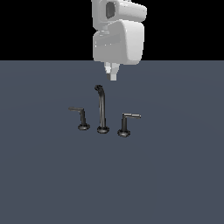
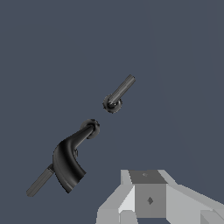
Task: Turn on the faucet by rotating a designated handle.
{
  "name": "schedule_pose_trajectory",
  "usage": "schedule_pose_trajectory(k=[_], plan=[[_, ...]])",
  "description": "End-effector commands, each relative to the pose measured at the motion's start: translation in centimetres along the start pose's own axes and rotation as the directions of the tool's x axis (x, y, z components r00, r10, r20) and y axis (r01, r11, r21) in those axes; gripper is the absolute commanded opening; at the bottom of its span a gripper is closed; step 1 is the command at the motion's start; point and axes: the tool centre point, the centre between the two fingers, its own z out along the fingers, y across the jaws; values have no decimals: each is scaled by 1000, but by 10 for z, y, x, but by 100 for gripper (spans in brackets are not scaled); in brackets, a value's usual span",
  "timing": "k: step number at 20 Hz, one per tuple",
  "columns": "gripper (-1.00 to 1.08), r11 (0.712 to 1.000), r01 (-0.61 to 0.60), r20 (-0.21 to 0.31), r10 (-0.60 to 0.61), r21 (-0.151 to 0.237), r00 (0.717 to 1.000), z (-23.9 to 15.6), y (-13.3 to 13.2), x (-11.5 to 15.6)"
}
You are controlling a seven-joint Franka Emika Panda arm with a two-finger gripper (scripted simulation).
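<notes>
One hand [image 1: 112,72] hovers above and to the side of the spout [image 1: 101,107], apart from the designated handle [image 1: 127,122]; its spread unclear

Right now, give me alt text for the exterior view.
A dark three-piece faucet stands on a flat grey surface: curved spout between two L-shaped levers, the paler-barred designated handle on the exterior view's right. The white arm's end effector hangs above, touching nothing.

A: Anything blocking my gripper [image 1: 113,72]?
B: Nothing; the tall spout [image 1: 101,107] is off to the side, between both levers. I see open floor [image 1: 175,175] around the designated handle [image 1: 127,122].
</notes>
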Motion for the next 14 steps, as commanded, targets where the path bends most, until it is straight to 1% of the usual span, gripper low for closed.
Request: schedule_pose_trajectory(k=[1,5,8,11,14], plan=[[-100,998,-63,0,63,1,998,14,-6,10],[-100,987,-163,-1,163,1,987,37,-15,27],[-100,971,-239,-2,239,0,971,54,-20,40],[-100,949,-317,-3,317,0,949,72,-25,55],[-100,919,-394,-5,394,0,919,90,-28,71]])
